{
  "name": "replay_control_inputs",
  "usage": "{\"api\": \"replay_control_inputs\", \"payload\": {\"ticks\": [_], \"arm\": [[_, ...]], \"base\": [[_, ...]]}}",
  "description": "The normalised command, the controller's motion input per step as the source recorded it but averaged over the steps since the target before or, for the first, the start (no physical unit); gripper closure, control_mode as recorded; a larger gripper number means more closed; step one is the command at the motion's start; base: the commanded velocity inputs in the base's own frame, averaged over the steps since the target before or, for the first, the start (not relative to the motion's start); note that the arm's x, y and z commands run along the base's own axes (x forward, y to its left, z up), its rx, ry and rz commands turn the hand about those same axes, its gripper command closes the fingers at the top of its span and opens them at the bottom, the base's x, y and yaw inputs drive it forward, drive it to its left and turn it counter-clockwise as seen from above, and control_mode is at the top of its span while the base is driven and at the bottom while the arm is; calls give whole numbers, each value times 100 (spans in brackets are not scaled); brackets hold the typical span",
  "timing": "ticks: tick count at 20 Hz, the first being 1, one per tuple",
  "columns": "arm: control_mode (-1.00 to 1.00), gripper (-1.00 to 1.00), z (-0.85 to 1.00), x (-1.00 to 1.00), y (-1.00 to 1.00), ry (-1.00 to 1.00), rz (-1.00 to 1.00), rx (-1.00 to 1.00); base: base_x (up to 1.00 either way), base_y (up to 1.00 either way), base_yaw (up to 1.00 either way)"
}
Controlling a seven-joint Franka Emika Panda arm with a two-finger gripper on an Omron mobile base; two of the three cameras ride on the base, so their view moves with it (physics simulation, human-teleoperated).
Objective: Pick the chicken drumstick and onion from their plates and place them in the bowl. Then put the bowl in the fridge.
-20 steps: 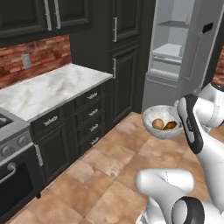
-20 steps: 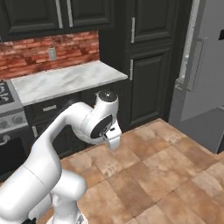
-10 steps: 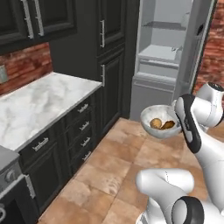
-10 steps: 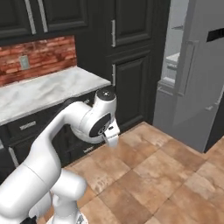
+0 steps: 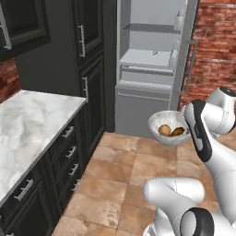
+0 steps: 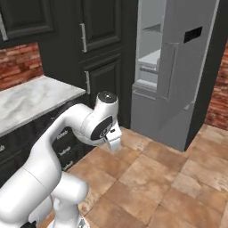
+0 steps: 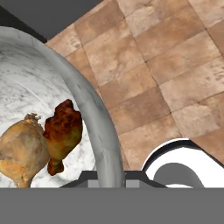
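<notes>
Now the bowl hangs above the tiled floor, its rim pinched in the closed end effector, before the open fridge. Inside it, the chicken drumstick lies touching the onion.
</notes>
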Motion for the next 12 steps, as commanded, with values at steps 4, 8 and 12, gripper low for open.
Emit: {"api": "replay_control_inputs", "payload": {"ticks": [4,8,12], "arm": [[100,100,0,0,0,0,0,0],[100,100,0,0,0,0,0,0],[100,100,0,0,0,0,0,0]], "base": [[74,25,-35],[75,28,-34],[79,41,-26]]}}
